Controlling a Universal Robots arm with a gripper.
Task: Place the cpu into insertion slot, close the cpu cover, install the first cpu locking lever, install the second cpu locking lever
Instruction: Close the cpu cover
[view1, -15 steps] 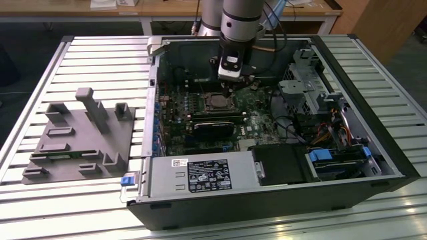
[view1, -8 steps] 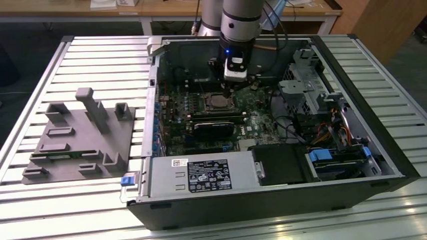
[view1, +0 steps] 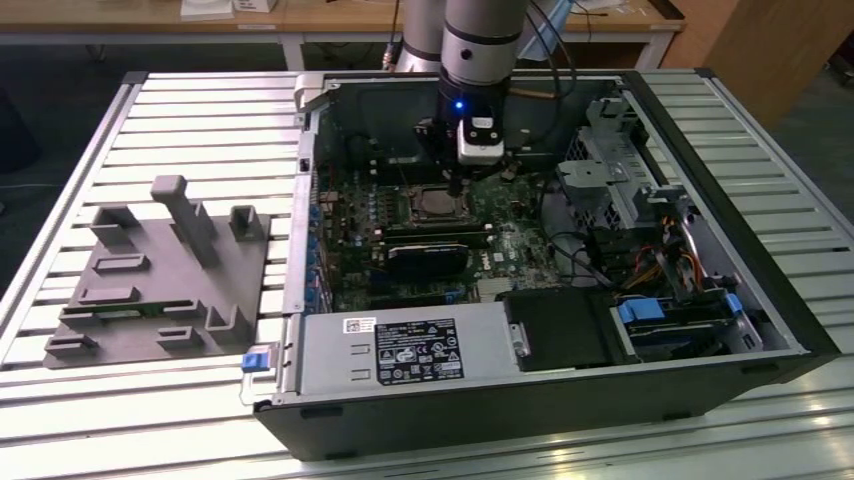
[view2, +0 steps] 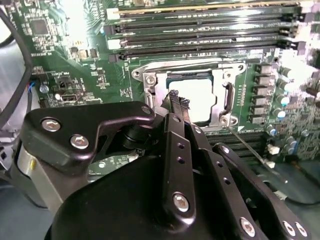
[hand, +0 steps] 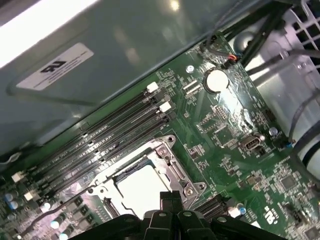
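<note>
Inside the open computer case (view1: 534, 420) on the slatted desk (view1: 200, 110), the cpu (view2: 197, 97) sits flat in the insertion slot (view2: 223, 120). Its pale top shows through the cut-out of the cpu cover (view2: 192, 68), which lies down around it. The end effector (view2: 177, 101) hovers just above the insertion slot's edge, its fingertips pressed together with nothing between them. Long memory slots (view2: 200, 30) run beside the insertion slot, and a grey fixture (view1: 160, 270) rests on the desk well apart from it, outside the case.

Work surface: slatted metal table (view1: 187, 120), bright glare on its near slats. Behind it, a pale wooden bench (view1: 334, 18) on white legs. A wooden cabinet (view1: 767, 45) at the exterior view's right. The floor (view1: 174, 55) is dark.
</note>
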